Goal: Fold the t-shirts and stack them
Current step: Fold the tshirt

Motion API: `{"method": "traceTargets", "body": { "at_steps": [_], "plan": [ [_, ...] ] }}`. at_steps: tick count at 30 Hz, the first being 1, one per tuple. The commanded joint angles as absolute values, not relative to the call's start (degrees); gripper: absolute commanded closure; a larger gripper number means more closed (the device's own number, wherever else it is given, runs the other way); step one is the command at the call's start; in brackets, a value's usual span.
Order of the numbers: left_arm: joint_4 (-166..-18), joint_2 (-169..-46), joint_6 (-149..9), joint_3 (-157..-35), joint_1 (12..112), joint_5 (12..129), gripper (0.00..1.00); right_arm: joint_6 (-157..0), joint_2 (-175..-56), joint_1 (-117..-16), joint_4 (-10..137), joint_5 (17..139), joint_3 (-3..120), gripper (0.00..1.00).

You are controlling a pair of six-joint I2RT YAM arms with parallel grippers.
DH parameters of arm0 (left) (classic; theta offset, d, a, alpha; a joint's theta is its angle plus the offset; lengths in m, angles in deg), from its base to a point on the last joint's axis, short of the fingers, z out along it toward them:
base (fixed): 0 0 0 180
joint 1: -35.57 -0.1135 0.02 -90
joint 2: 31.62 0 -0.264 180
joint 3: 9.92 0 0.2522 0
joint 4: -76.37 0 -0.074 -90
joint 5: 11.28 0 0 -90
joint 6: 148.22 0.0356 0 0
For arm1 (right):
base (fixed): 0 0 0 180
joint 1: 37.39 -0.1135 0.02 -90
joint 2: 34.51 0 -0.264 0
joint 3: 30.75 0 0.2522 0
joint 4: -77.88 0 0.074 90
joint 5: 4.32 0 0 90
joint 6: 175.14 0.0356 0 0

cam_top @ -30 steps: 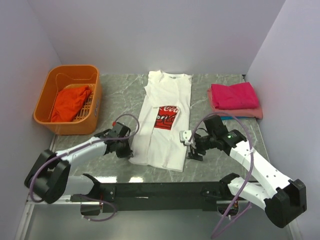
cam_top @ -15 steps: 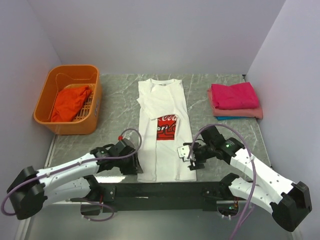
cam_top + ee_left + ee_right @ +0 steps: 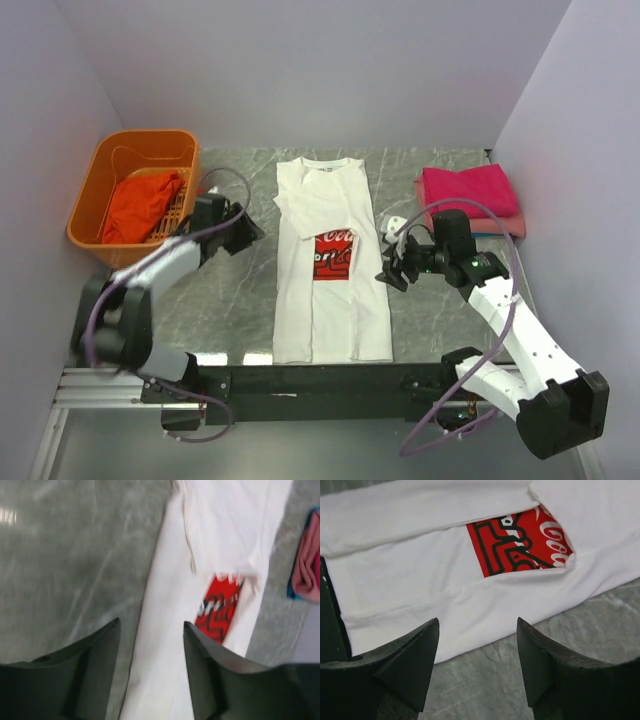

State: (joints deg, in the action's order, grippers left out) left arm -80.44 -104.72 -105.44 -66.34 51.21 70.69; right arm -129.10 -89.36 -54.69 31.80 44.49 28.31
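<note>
A white t-shirt [image 3: 330, 300] with a red print [image 3: 333, 252] lies as a long narrow strip down the middle of the table, its upper left sleeve folded across the chest. Just left of its upper part, near the basket, my left gripper [image 3: 246, 226] is open and holds nothing. In the left wrist view the left gripper [image 3: 151, 625] hangs over the white t-shirt's [image 3: 165, 645] left edge. My right gripper [image 3: 392, 266] is open beside the shirt's right edge at print height. In the right wrist view the right gripper [image 3: 478, 625] has that white t-shirt edge [image 3: 445, 595] and bare table between its fingers.
An orange basket [image 3: 145, 140] at the far left holds an orange-red t-shirt [image 3: 143, 205]. At the far right is a folded stack: a magenta t-shirt [image 3: 467, 190] on a pink one [image 3: 490, 227], with a blue edge [image 3: 450, 236] below. Walls close in on three sides.
The shirt was drawn toward the near edge with a sleeve folded over. My left gripper opened, released it and swung up toward the basket. The right gripper moved up beside the print.
</note>
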Motion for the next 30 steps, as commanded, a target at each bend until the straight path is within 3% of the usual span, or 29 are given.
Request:
{"method": "traceTargets", "body": {
  "at_steps": [1, 5, 13, 25, 30],
  "plan": [
    [-90.06, -122.86, -101.98, -77.62, 47.61, 62.73, 0.46, -111.19, -92.50, -52.17, 37.48, 44.54, 33.44, 0.32],
    [-88.37, -136.19, -104.18, -90.36, 46.91, 64.56, 0.48, -100.71, -96.03, -46.29, 39.14, 40.06, 35.74, 0.40],
    [-83.63, -150.07, -104.53, -103.30, 46.82, 69.49, 0.57, -98.85, -95.77, -40.29, 42.32, 37.86, 33.64, 0.40],
    [-81.79, -159.76, -104.89, -113.85, 46.82, 67.30, 0.61, -101.05, -95.33, -40.29, 41.09, 36.81, 32.67, 0.40],
    [-81.96, -161.78, -105.50, -116.14, 46.82, 66.07, 0.73, -101.22, -95.15, -40.29, 40.91, 36.46, 32.32, 0.40]
  ]
}}
